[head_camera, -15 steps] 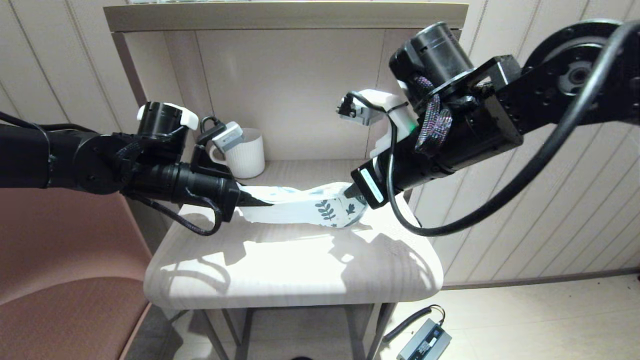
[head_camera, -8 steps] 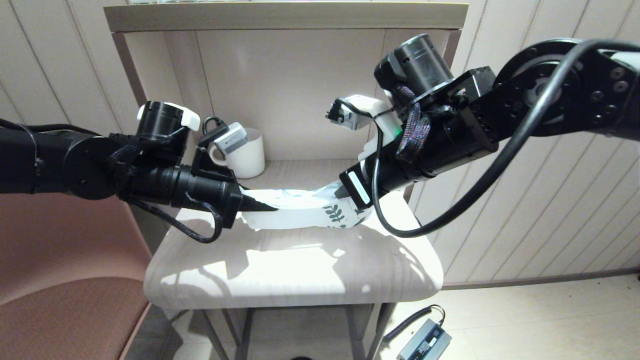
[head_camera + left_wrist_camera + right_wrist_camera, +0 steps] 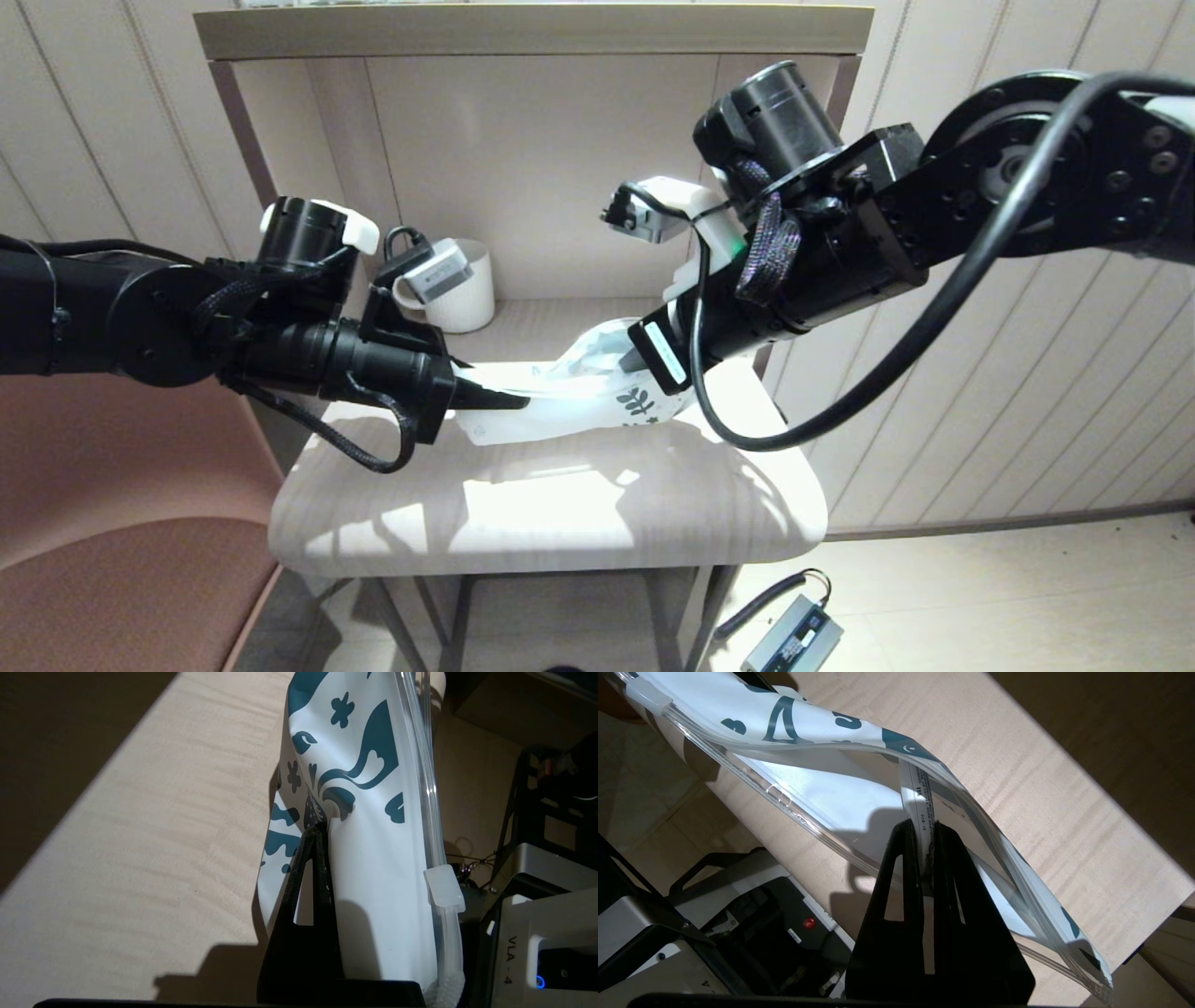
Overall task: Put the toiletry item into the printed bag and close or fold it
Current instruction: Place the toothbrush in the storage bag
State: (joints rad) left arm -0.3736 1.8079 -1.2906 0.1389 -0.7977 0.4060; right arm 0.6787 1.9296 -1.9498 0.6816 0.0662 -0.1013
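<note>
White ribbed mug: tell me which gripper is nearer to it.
Left. The left gripper grips the printed bag just in front of the mug; the right gripper holds the toiletry item in the bag's open mouth.

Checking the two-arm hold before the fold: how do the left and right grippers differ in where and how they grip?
The left gripper pinches the printed bag low near the table; the right gripper holds the toiletry item higher, in the bag's mouth. The left gripper reaches in almost level, while the right gripper angles downward. The left is shut on the bag, the right on the toiletry item.

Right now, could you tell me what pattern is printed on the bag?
Dark teal leaves and flowers on white; the printed bag shows it best in the left wrist view.
</note>
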